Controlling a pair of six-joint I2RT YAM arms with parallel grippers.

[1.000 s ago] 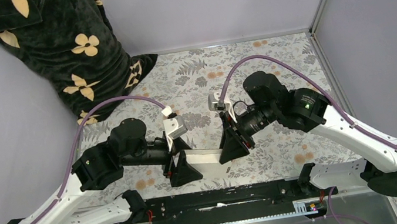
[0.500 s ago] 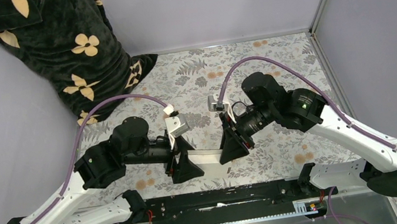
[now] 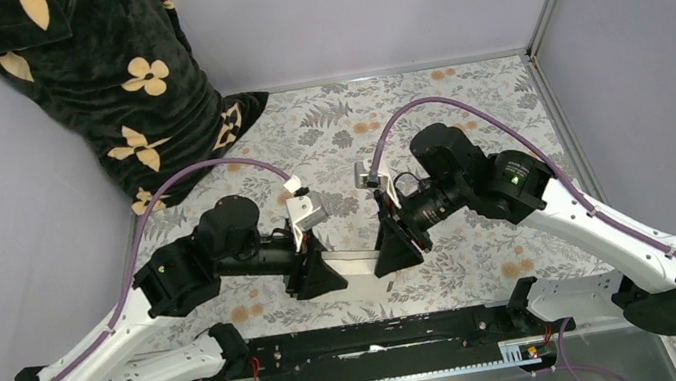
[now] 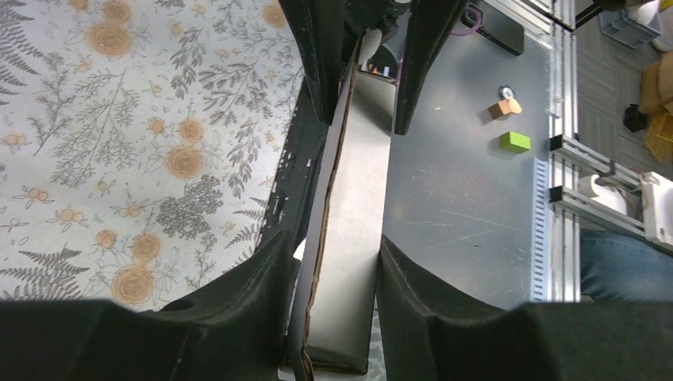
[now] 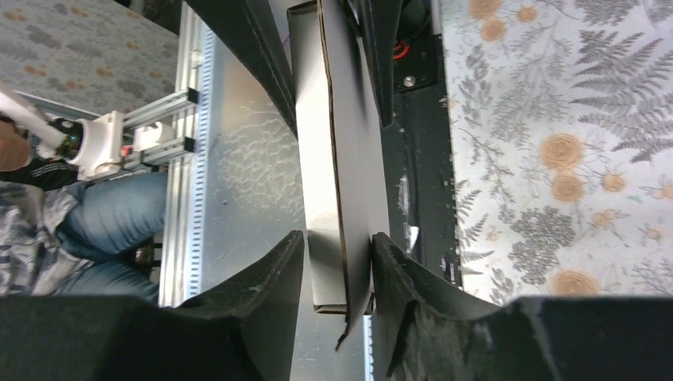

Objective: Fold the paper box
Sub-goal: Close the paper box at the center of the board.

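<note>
The paper box is a narrow white folded cardboard piece held above the table's near edge between my two grippers. My left gripper is shut on its left end. My right gripper is shut on its right end. In the left wrist view the box runs lengthwise between my fingers, with a brown cut edge showing and the right gripper's fingers at its far end. In the right wrist view the box sits between my fingers, and a loose flap corner hangs below its near end.
A black blanket with yellow flowers lies at the back left. The floral tablecloth covers the table. A black rail and a metal strip run along the near edge. Purple cables arc over both arms.
My left gripper has moved right and slightly away from the near edge, closer to the right gripper. Less of the white box shows between them. The right gripper has hardly moved.
</note>
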